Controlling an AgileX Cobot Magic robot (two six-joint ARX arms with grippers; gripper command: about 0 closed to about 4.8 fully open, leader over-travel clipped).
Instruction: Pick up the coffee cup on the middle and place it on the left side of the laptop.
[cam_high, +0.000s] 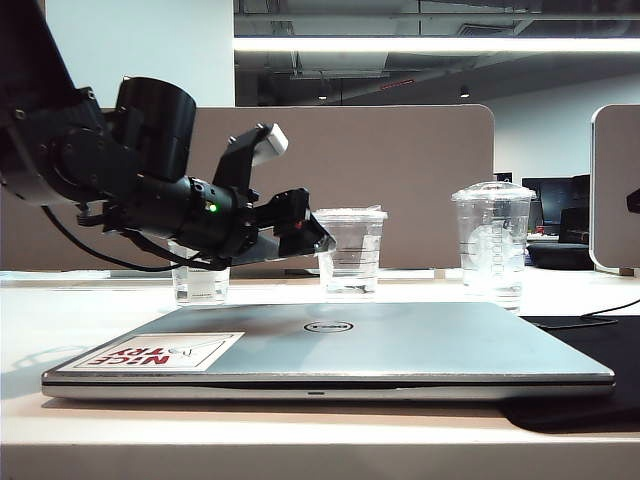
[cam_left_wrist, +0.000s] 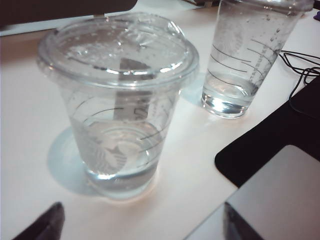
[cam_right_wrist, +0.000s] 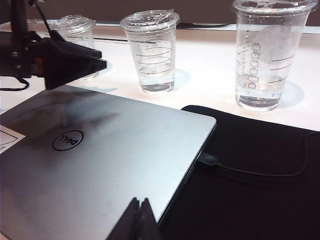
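Observation:
The coffee cup (cam_high: 350, 255) is a clear flat-lidded cup with dark lines, standing on the white table behind the laptop (cam_high: 330, 345) with a little water in it. In the left wrist view the coffee cup (cam_left_wrist: 120, 115) fills the middle, just ahead of my left gripper (cam_left_wrist: 142, 225), which is open and empty with its fingertips (cam_left_wrist: 52, 222) wide apart. From outside, the left gripper (cam_high: 318, 238) hangs over the laptop's back left, just short of the cup. My right gripper (cam_right_wrist: 140, 207) is shut and empty above the laptop (cam_right_wrist: 100, 165) lid, well short of the coffee cup (cam_right_wrist: 152, 52).
A smaller clear cup (cam_high: 200, 282) stands at the back left behind my left arm. A taller dome-lidded cup (cam_high: 492, 240) stands at the back right. A black mat (cam_high: 590, 350) with a cable (cam_right_wrist: 260, 172) lies right of the laptop. A laptop corner (cam_left_wrist: 280, 195) is near the left gripper.

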